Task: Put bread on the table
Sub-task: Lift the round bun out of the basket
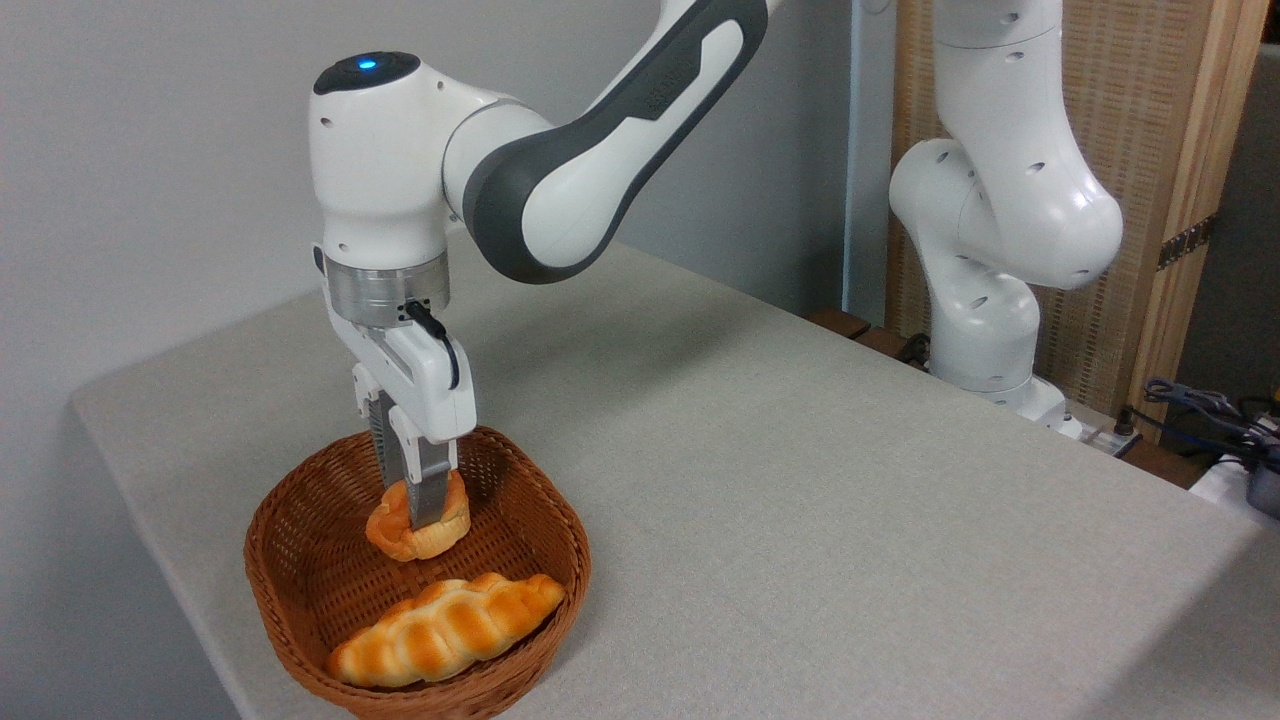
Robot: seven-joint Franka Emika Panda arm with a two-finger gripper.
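My pincer (418, 505) clamped on bun (417, 522), inside basket (300, 560) near worktop (800, 480) front-left corner. Bun looks soft, light, squashy; grip across middle, gently. Loaf (447, 630) lies beside.

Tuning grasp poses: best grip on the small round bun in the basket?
Grip the bun across its middle, coming straight down from above. It sits low inside the basket, so the walls block side approaches. The tool already straddles it that way, fingers on opposite sides, clear of the braided loaf in front.
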